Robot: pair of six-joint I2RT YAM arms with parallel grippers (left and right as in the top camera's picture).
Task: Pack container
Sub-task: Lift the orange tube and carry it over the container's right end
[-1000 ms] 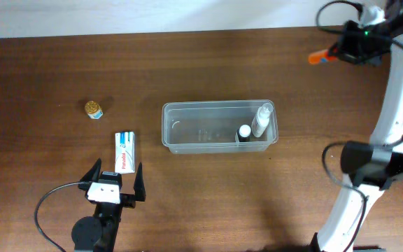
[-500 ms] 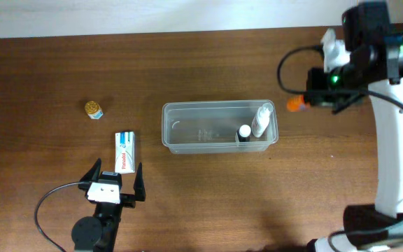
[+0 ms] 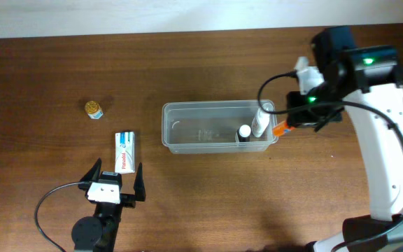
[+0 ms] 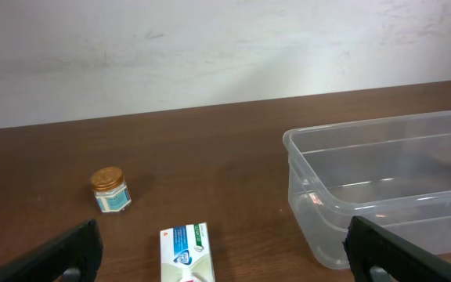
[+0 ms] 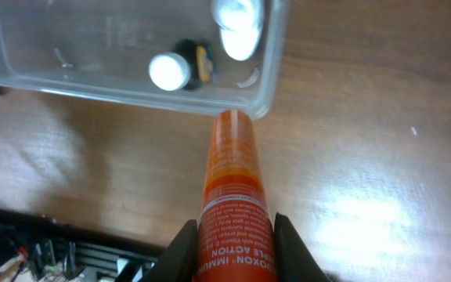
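Orange tube (image 3: 280, 129) clamped in the right hand (image 5: 236, 249), at 3 o'clock of the clear container (image 3: 165, 127); left hand (image 3: 117, 176) spread wide.

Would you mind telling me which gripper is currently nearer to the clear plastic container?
Right. The right gripper, shut on an orange tube, sits just off the container's right end; the left gripper rests open farther away, beside the white-and-blue box.
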